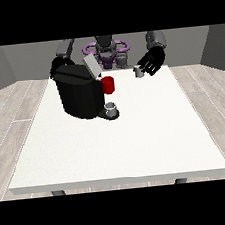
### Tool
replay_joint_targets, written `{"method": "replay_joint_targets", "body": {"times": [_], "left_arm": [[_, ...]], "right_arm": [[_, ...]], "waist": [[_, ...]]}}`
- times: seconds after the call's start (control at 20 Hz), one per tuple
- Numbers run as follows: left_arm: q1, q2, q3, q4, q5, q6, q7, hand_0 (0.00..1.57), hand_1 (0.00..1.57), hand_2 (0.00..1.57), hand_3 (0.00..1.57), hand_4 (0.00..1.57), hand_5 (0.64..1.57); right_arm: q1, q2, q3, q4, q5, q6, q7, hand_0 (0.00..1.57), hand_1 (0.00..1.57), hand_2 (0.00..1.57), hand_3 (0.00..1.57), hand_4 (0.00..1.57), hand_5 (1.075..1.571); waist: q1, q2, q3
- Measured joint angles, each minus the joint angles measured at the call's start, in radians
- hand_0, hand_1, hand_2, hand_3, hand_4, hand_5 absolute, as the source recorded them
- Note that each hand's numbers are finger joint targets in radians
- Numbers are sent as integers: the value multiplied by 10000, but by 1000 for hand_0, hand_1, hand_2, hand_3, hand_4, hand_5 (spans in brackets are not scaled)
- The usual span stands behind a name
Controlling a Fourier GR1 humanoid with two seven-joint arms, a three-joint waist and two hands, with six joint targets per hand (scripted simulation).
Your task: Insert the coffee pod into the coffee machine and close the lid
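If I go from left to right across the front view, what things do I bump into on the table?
Black coffee machine → red pod holder → small grey pod, held up by the hand at the view's right.

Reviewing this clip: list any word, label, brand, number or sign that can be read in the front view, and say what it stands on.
None can be read. The black coffee machine shows no brand or label on the side that faces the camera. The red pod holder, the grey cup on the machine's tray and the small pod at the hand at the view's right carry no visible marking. The white table bears no print.
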State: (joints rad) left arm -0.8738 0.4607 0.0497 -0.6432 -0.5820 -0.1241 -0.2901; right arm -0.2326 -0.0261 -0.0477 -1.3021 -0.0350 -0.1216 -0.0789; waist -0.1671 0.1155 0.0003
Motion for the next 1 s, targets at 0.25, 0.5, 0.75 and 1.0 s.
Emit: {"method": "replay_joint_targets", "body": {"times": [0.25, 0.5, 0.75, 1.0], "left_arm": [[-619, -204, 33, -232, -136, 6, 633, 1072, 1072, 1218, 1232, 520, 1571], [-1294, -20, 437, -55, -76, 120, 1063, 1209, 1209, 1245, 1188, 486, 1571], [-2034, 0, 607, -54, -21, -86, 1530, 1264, 1264, 1319, 1251, 516, 1571], [-2540, 116, 691, 25, -120, -46, 1628, 1281, 1281, 1306, 1226, 501, 1571]], "right_arm": [[-200, 12, 3, 159, -103, -67, -196, 0, 0, 0, 0, 521, 1571], [-448, 48, 344, -373, 63, -85, 304, 0, 0, 0, 0, 507, 1571], [-654, 23, 356, -435, 149, -256, 330, 0, 0, 0, 0, 502, 1571], [-843, -10, 429, -647, 304, -331, 313, 0, 0, 0, 0, 483, 1571]], "waist": [[-148, 91, -1], [-724, 294, -2], [-943, 537, -3], [-1220, 962, -2]]}}
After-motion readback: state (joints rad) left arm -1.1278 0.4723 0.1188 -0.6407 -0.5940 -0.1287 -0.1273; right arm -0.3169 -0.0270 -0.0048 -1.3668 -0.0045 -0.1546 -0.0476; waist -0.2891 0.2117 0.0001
